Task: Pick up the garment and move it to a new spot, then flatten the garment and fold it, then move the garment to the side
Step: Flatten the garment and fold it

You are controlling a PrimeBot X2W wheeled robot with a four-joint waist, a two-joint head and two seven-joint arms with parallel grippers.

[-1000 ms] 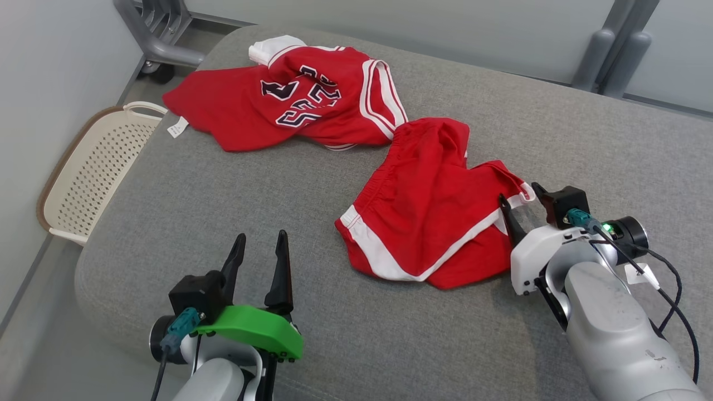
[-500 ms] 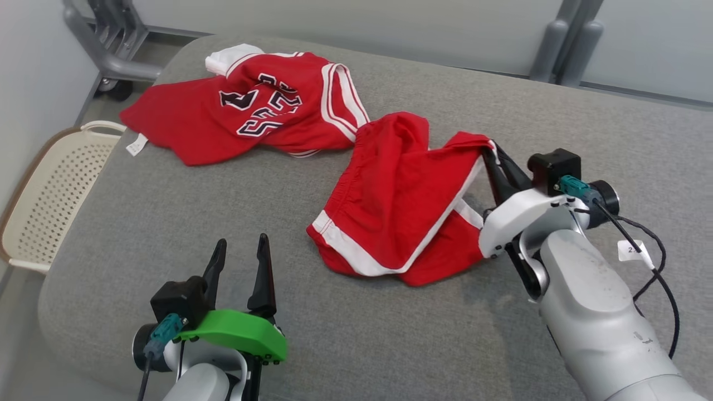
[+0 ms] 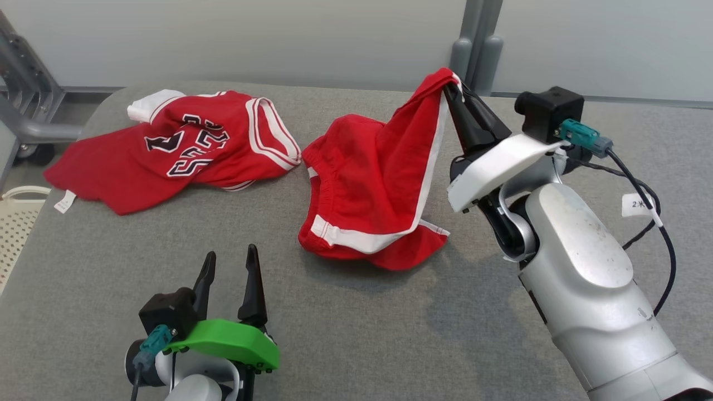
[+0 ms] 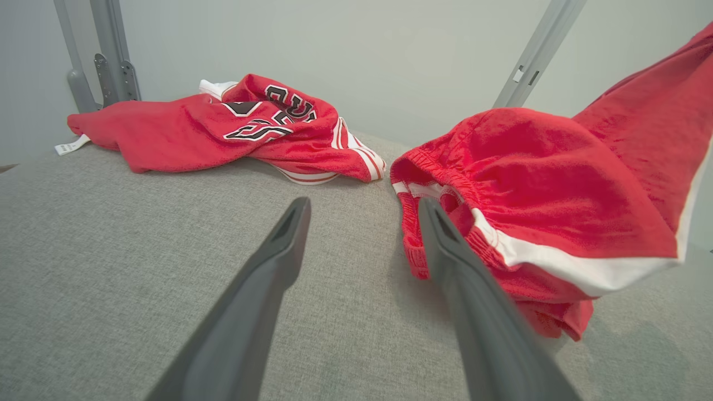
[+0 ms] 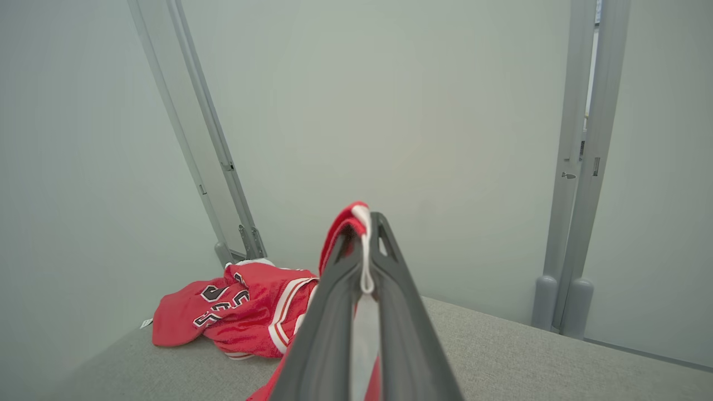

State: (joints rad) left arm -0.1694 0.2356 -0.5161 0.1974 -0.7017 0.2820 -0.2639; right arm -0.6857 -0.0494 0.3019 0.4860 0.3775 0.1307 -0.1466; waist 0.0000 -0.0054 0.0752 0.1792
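The garment, red shorts point(image 3: 379, 184) with white trim, hangs by one hem corner from my right gripper point(image 3: 455, 89), which is shut on that white-edged corner and lifted above the grey surface. The shorts' lower part still rests on the surface. In the right wrist view the fingers point(image 5: 390, 289) pinch the white trim of the shorts point(image 5: 348, 220). My left gripper point(image 3: 228, 267) stands open low at the near left, with nothing between its fingers. In the left wrist view the shorts point(image 4: 546, 200) hang just right of the left gripper point(image 4: 362, 209).
A red jersey point(image 3: 172, 147) with dark numbers lies crumpled at the far left of the grey padded surface point(image 3: 362, 334). A cream perforated basket point(image 3: 14, 223) sits off the left edge. Grey posts point(image 3: 473, 50) and a wall stand behind.
My right gripper closed on the shorts' hem corner and raised it up and away from the surface. The head camera also shifted. The left gripper stayed open and shifted slightly.
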